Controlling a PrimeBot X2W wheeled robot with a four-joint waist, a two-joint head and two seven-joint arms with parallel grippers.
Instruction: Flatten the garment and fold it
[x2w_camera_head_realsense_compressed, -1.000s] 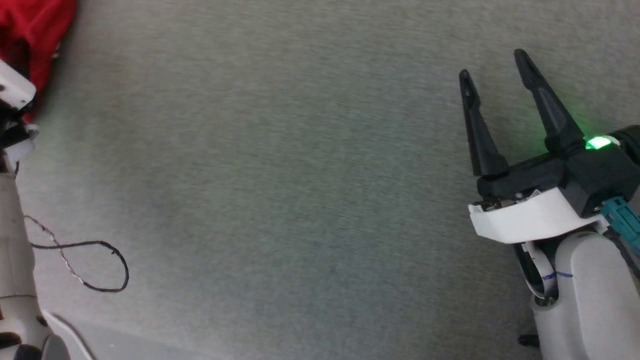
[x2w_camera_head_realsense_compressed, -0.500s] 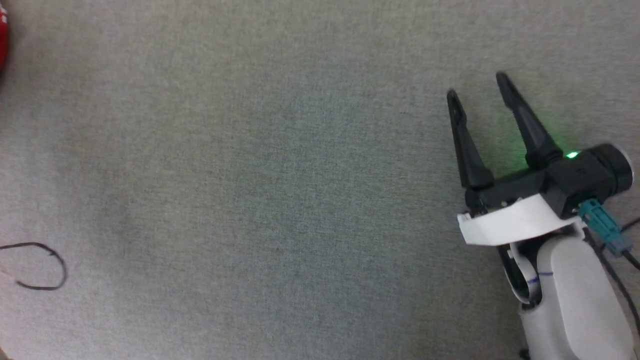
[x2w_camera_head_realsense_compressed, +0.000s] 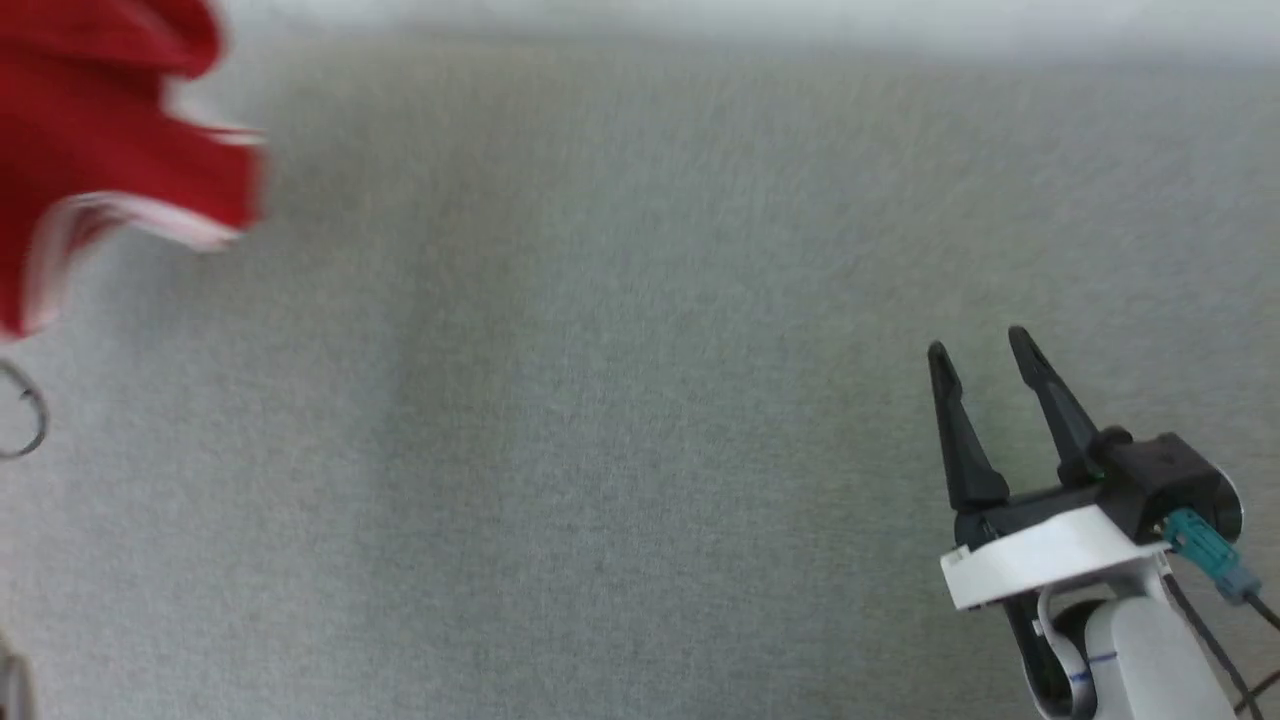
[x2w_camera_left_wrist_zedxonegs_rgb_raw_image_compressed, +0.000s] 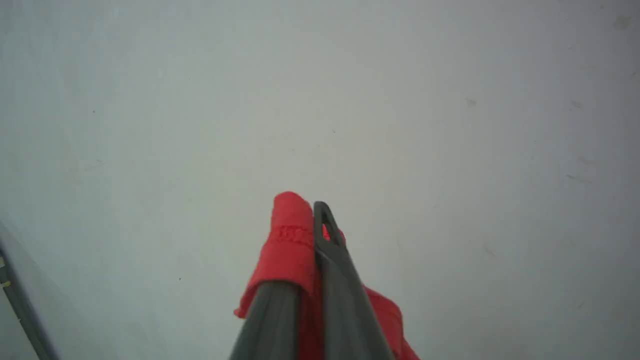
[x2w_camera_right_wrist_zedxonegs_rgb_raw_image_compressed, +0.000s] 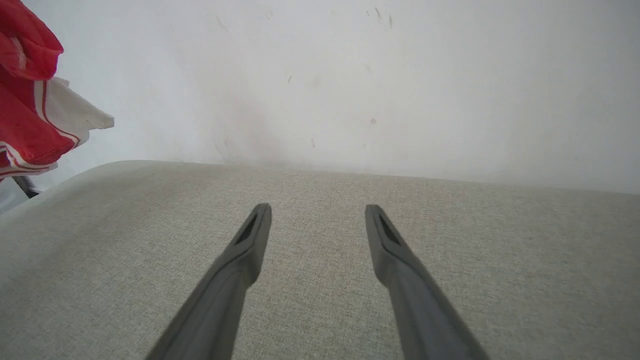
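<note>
The garment (x2w_camera_head_realsense_compressed: 110, 160) is red with white red-striped trim and hangs bunched and blurred at the upper left of the head view. In the left wrist view my left gripper (x2w_camera_left_wrist_zedxonegs_rgb_raw_image_compressed: 312, 212) is shut on a fold of the garment (x2w_camera_left_wrist_zedxonegs_rgb_raw_image_compressed: 290, 245), which drapes over one finger. The garment (x2w_camera_right_wrist_zedxonegs_rgb_raw_image_compressed: 30, 115) also hangs at the left edge of the right wrist view, raised off the surface. My right gripper (x2w_camera_head_realsense_compressed: 980, 345) stands open at the lower right, above the grey fabric surface (x2w_camera_head_realsense_compressed: 600, 400), holding nothing. In the right wrist view its fingers (x2w_camera_right_wrist_zedxonegs_rgb_raw_image_compressed: 250, 240) are spread wide.
The grey fabric surface ends at a pale far edge (x2w_camera_head_realsense_compressed: 700, 20) along the top. A white wall (x2w_camera_right_wrist_zedxonegs_rgb_raw_image_compressed: 350, 75) rises behind it. A dark wire loop (x2w_camera_head_realsense_compressed: 25, 415) lies at the left edge.
My left gripper has shut on the garment. The head camera has shifted, bringing the red cloth back into view at the upper left and the right gripper lower in the picture.
</note>
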